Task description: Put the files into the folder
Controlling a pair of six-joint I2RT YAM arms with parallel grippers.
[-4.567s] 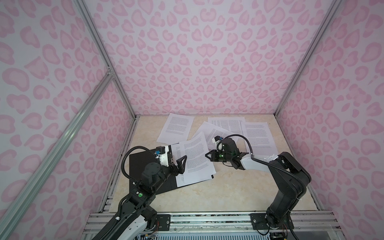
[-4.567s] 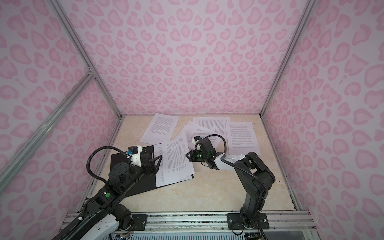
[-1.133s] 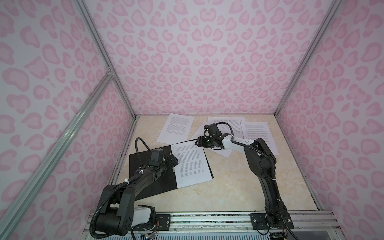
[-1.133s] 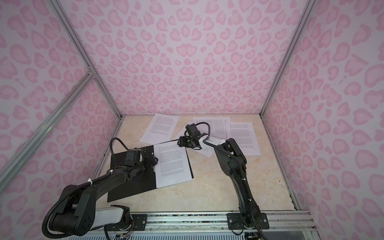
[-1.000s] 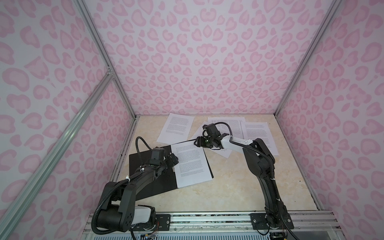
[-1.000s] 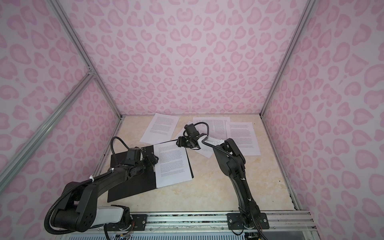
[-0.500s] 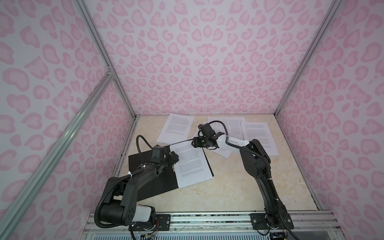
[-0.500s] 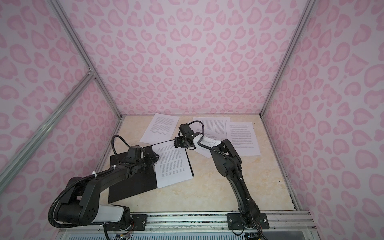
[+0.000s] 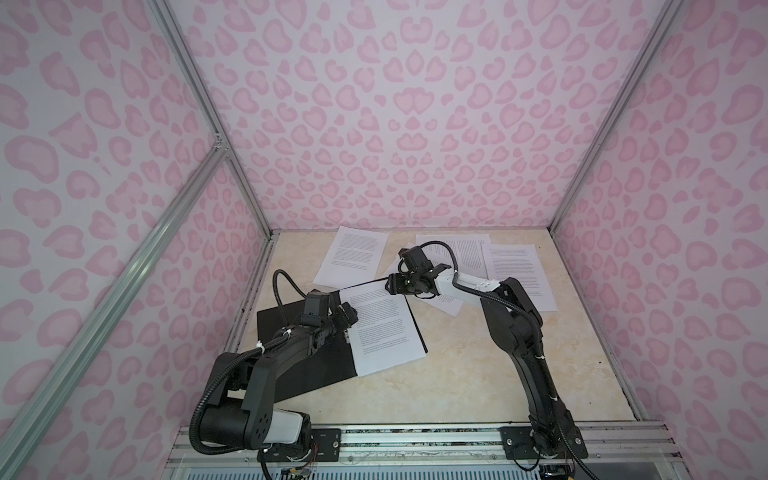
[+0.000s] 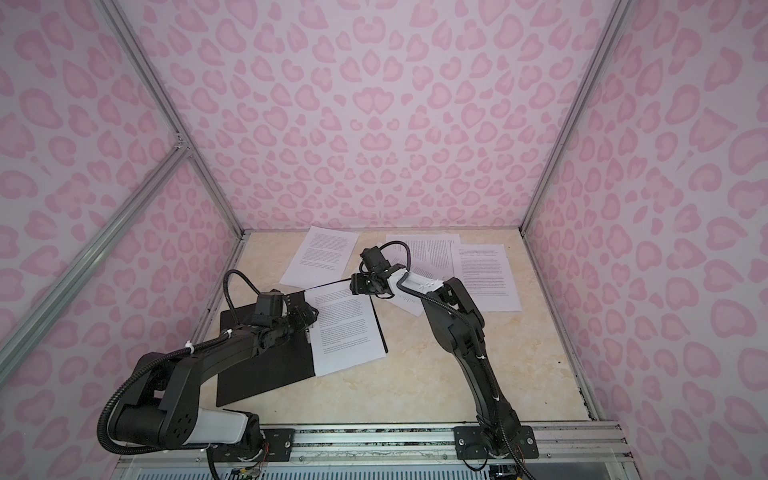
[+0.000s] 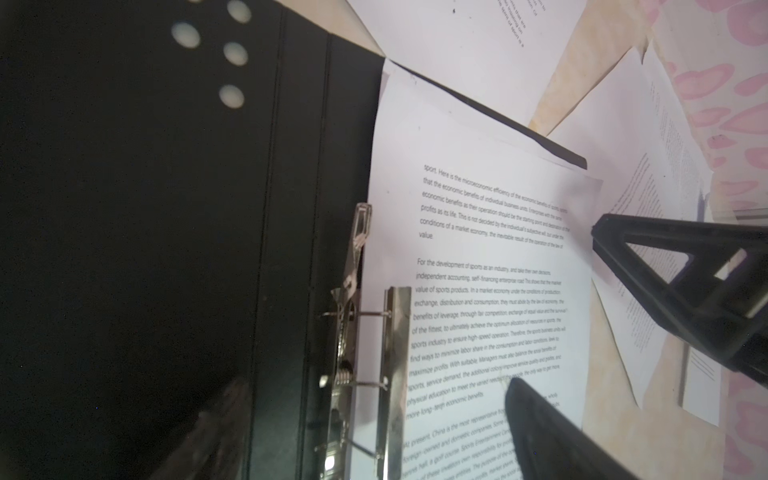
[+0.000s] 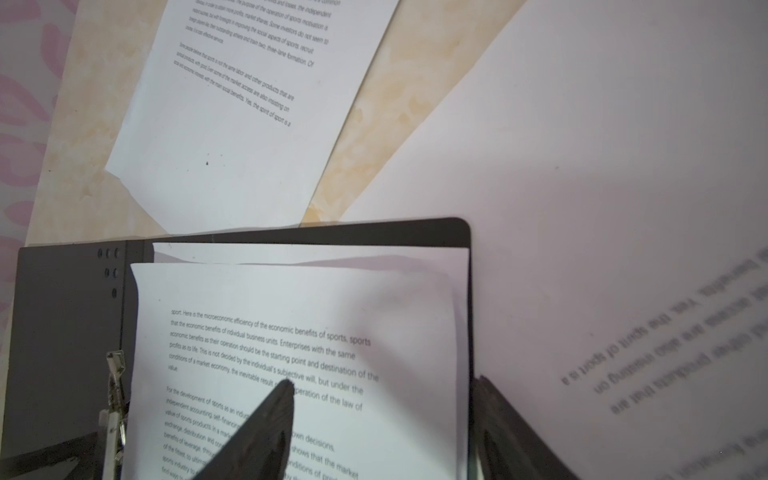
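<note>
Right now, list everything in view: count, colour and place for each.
folder: one, black inside, lying open on the table's left
sheets in folder: at least two, white with black print, stacked on its right half
metal clip: one, silver, by the folder's spine
loose sheets: four, white, printed, along the table's far side, some overlapping
table: one, beige marbled
walls: three, pink-patterned, around the table
left gripper: one, black, open, over the sheets in folder
right gripper: one, black, open, at the folder's far right corner
</note>
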